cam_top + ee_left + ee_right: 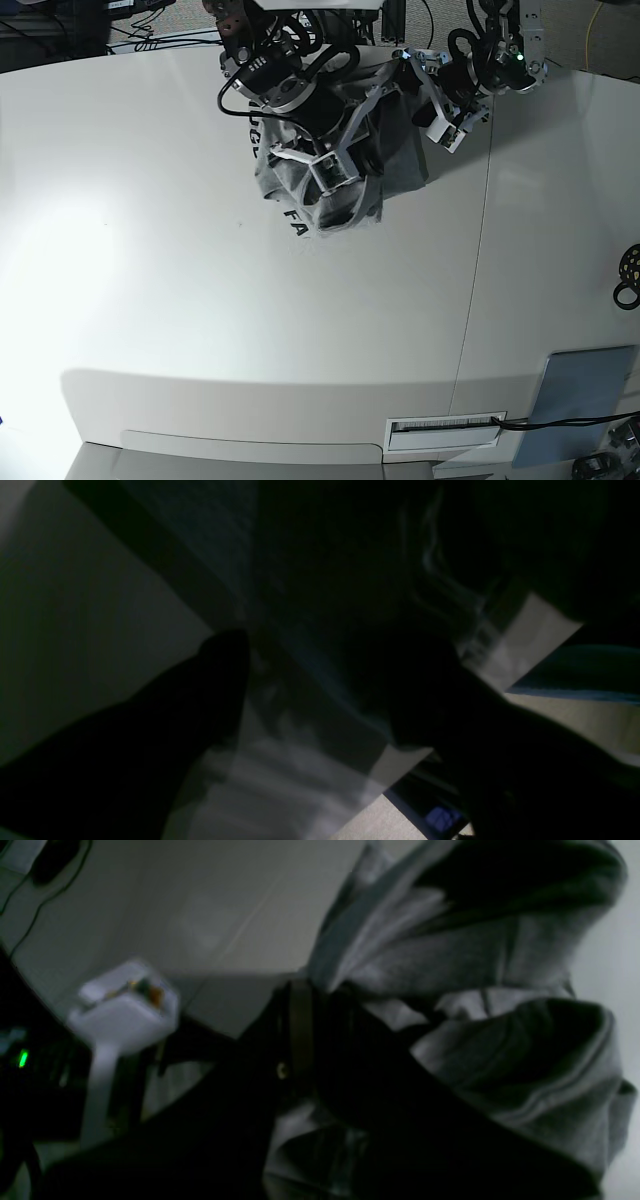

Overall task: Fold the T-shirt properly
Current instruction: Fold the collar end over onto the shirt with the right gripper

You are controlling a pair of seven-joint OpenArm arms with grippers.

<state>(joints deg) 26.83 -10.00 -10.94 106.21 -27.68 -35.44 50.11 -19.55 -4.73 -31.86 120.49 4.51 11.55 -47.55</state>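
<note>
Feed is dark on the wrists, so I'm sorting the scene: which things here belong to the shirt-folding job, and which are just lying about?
Part of the job:
- T-shirt, bunched up at the far side of the table
- right gripper, shut on the T-shirt
- left gripper, at the shirt's edge

Just lying about:
- grey-blue pad, at the near corner
- black ring, at the table's edge

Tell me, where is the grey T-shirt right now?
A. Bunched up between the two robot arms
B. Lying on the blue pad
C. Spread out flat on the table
A: in the base view the T-shirt hangs crumpled in a bunch at the far side of the white table, gathered between the two arms, not flat.
</note>
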